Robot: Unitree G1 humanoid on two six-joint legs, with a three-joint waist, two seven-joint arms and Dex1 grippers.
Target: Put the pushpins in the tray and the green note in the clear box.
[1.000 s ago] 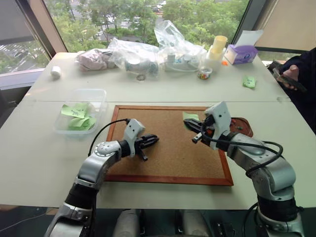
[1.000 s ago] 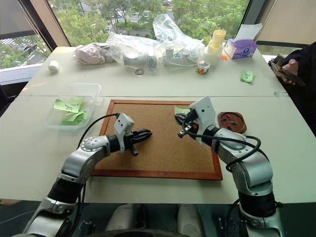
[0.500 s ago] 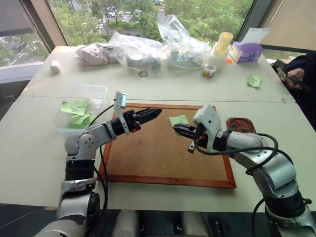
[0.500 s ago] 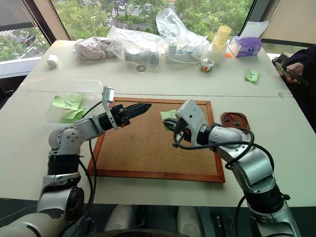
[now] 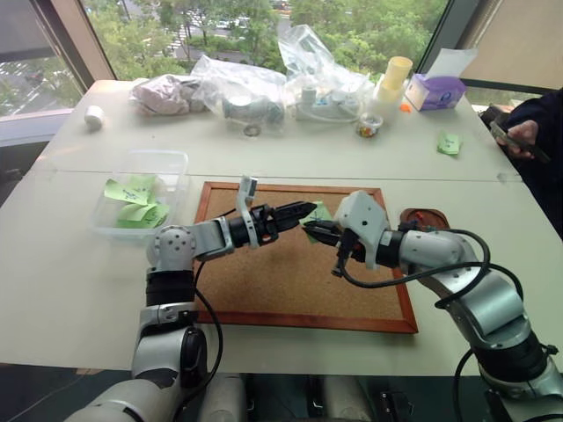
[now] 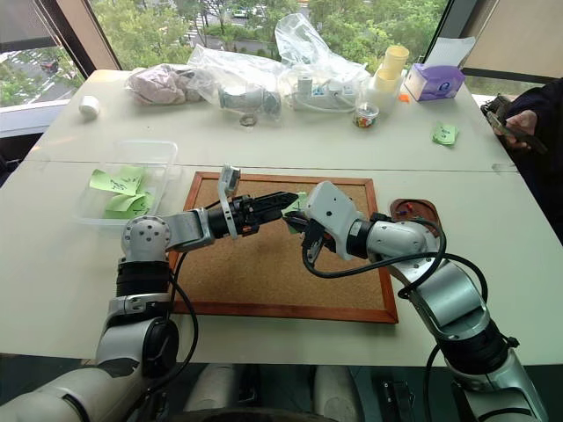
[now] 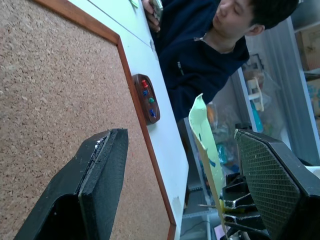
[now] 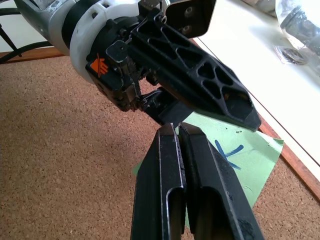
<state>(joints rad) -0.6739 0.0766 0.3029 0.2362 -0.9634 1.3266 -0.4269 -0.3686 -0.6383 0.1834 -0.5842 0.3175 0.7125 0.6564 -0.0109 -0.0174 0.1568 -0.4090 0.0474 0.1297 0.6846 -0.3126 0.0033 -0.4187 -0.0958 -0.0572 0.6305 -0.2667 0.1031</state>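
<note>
Two claws meeting over the cork board (image 5: 290, 264) on a white bench (image 5: 79, 290) by sunlit windows.
We are seeing the right claw (image 5: 310, 229) pinching the green note (image 8: 235, 155), the left claw (image 5: 303, 209) gaping wide around it.

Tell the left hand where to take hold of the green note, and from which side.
Take the green note by its free part, beyond the pinch of the right hand. Come from the robot's left, over the cork board. The sheet stands edge-on to the left hand, whose open fingers sit one on each flat face.
</note>
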